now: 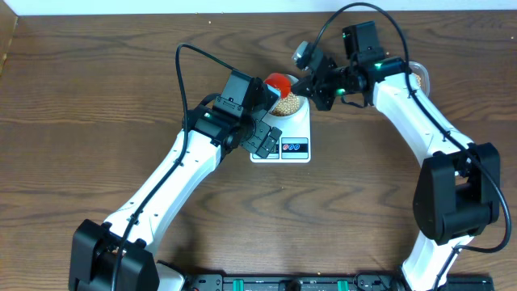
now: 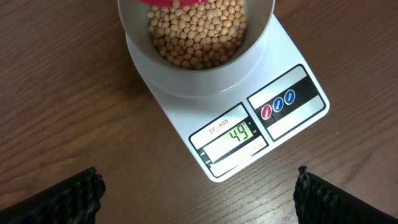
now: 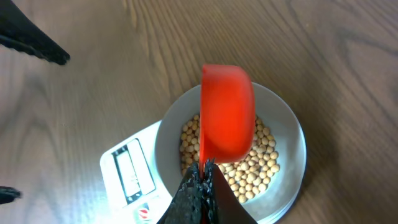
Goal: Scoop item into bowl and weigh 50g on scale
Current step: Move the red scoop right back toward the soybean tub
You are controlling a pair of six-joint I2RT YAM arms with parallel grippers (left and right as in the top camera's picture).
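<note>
Red plastic scoop [image 3: 227, 112], handle clenched in R pincer [image 3: 202, 182], runs straight ahead of it, over pale round bowl [image 3: 296, 134] of small tan beans [image 3: 261, 165] on flat white scale [image 2: 273, 70]; L pincer [image 2: 199, 186] released, scale just ahead.

We note two arms of like build. The left arm [image 1: 166, 182] and the right arm [image 1: 416, 105] carry white link shells between black joint housings, and each rises from a large black base block [image 1: 109, 263]. A thin black cable [image 1: 179, 65] loops above each wrist. A green indicator light appears to glow on the right wrist. The left gripper [image 2: 198, 186] has black fingers [image 2: 68, 196] with a ribbed texture; the right gripper [image 3: 202, 180] has the same.
</note>
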